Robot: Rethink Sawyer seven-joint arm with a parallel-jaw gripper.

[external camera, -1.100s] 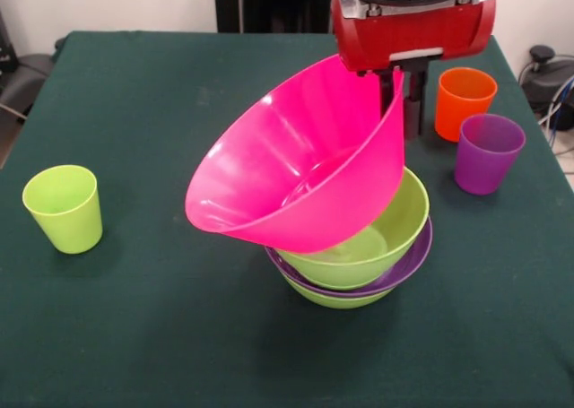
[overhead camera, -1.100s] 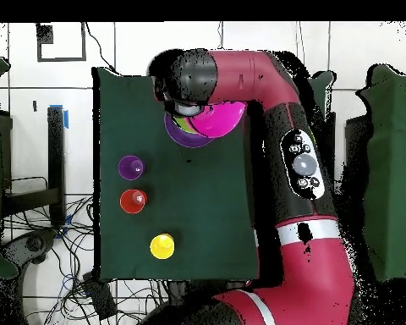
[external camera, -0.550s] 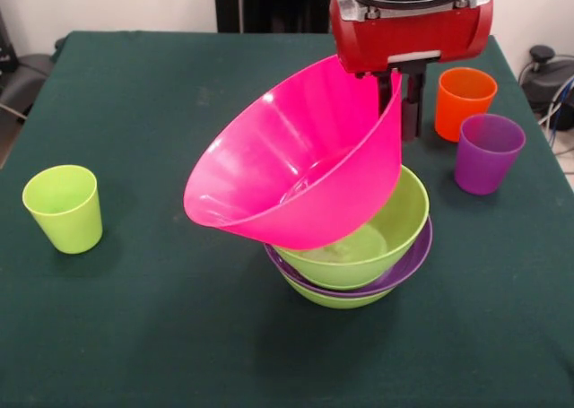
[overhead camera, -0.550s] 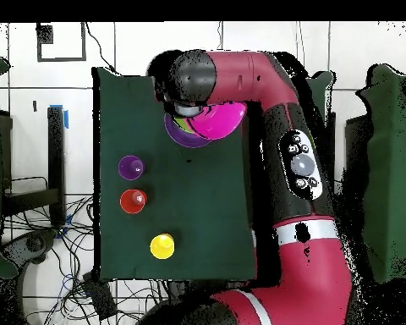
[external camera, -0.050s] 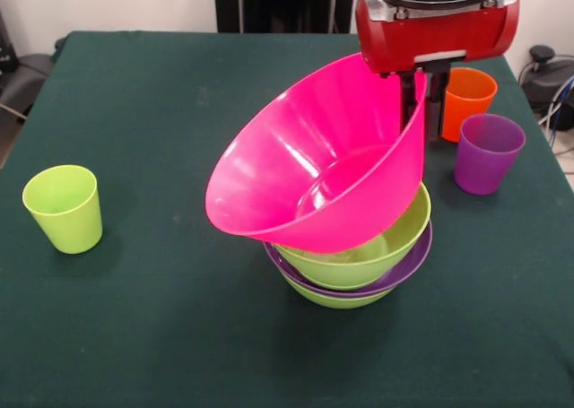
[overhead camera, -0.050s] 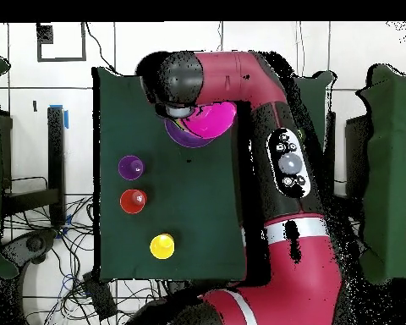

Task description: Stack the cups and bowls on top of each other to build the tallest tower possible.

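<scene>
**Pink bowl tilted above the tower, held by its far rim**

Pink bowl (external camera, -0.050s: 323, 179) is what I am working with. From the front camera it leans steeply, mouth turned toward the near left, its lower side hanging above the top lime green bowl (external camera, -0.050s: 381, 247) of the tower. Under that sit the shallow purple bowl (external camera, -0.050s: 408, 269) and another green bowl (external camera, -0.050s: 336, 298). My claw (external camera, -0.050s: 429, 103) pinches the pink bowl's raised rim at the upper right, one finger inside the wall and one outside, so the bowl's centre lies down and to the left of the claw. To seat it flat, I judge that the rim must come down and the bowl swing level over the stack. The orange cup (external camera, -0.050s: 466, 99) and purple cup (external camera, -0.050s: 487, 152) stand near the claw on the right, so room there is tight; the lime green cup (external camera, -0.050s: 63, 208) is well apart at the left. The green bench (external camera, -0.050s: 161, 112) is bare elsewhere.

From overhead, the arm (overhead camera, -0.050s: 282, 161) covers most of the tower; pink (overhead camera, -0.050s: 213, 120) shows over a purple edge. The purple cup (overhead camera, -0.050s: 130, 167), orange cup (overhead camera, -0.050s: 133, 201) and a yellow cup (overhead camera, -0.050s: 161, 246) stand in a row, apart from the stack.
</scene>
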